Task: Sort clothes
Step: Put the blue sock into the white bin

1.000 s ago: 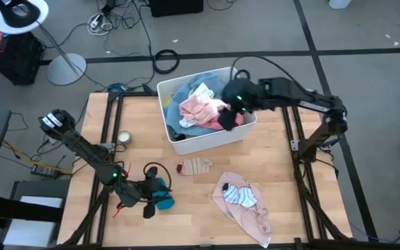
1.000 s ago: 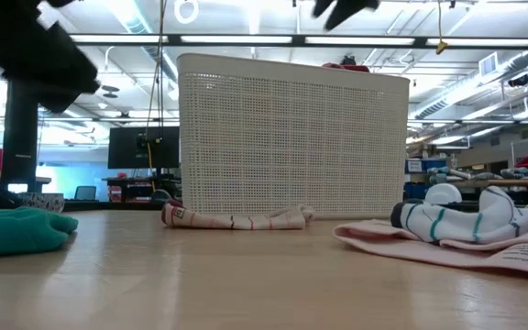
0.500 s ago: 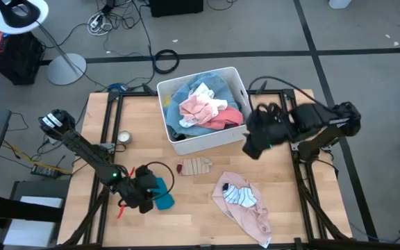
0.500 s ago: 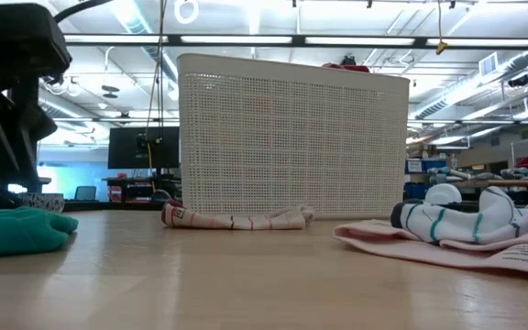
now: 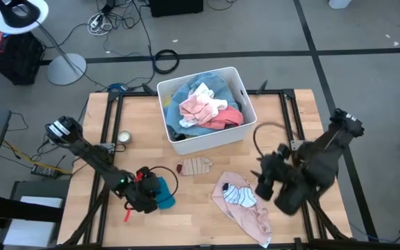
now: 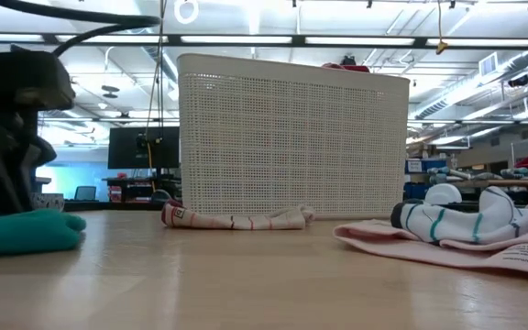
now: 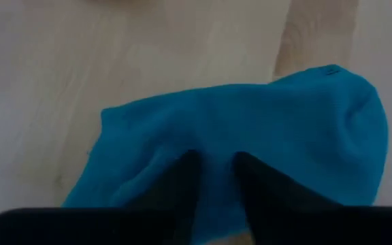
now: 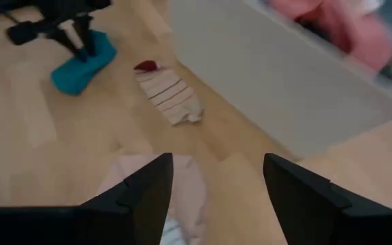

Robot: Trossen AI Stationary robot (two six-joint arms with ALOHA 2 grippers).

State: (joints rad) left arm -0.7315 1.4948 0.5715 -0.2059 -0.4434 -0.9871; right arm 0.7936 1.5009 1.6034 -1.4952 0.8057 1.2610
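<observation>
My left hand (image 5: pixel 151 196) is down at the front left of the surface (image 5: pixel 193 208), on the teal sock (image 5: pixel 162 195). In the left wrist view my two fingers (image 7: pixel 182 184) stand close together with their tips pressed into the teal fabric (image 7: pixel 250 136), a narrow gap between them. I cannot tell whether they have pinched a fold or only rest on it. From the low view the sock (image 6: pixel 21 231) lies flat on the wood under that hand.

My right hand (image 5: pixel 266 186) hovers above the front right of the surface, just beside the pink garment (image 5: pixel 245 212) with the white striped sock (image 5: pixel 240 196) lying on top of it. Its fingers (image 8: pixel 148 190) are spread wide and empty; the pink cloth (image 8: pixel 182 184) shows between them, below.

The small striped cloth (image 5: pixel 194 167) lies between my two hands, near the front wall of the white bin (image 5: pixel 210 142). The bin sits at the back centre, holding pink (image 5: pixel 203 107), light blue and white clothes heaped together.
</observation>
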